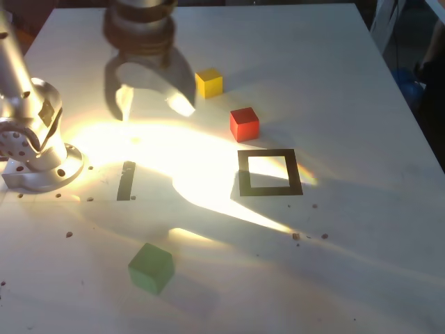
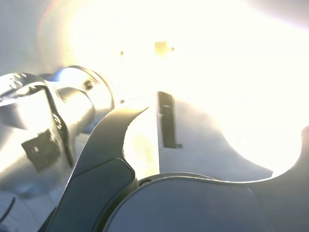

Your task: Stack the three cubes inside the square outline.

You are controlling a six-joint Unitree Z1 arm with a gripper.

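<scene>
Overhead, my gripper [image 1: 154,102] hangs above the white table [image 1: 348,83] with its two dark fingers [image 1: 182,103] spread wide and nothing between them. A small yellow cube [image 1: 209,83] sits just beside my fingers toward the exterior view's right; a small red cube [image 1: 245,124] lies near it, close above the black tape square outline [image 1: 270,172], whose white centre is bare. A small green cube [image 1: 151,267] rests well apart, nearest the camera. A straight black tape strip [image 1: 126,180] lies beside my silver base [image 1: 35,149].

Glare washes out most of the table [image 2: 231,72] in the wrist view. The arm's upper part [image 1: 139,21] runs off the exterior view's top edge.
</scene>
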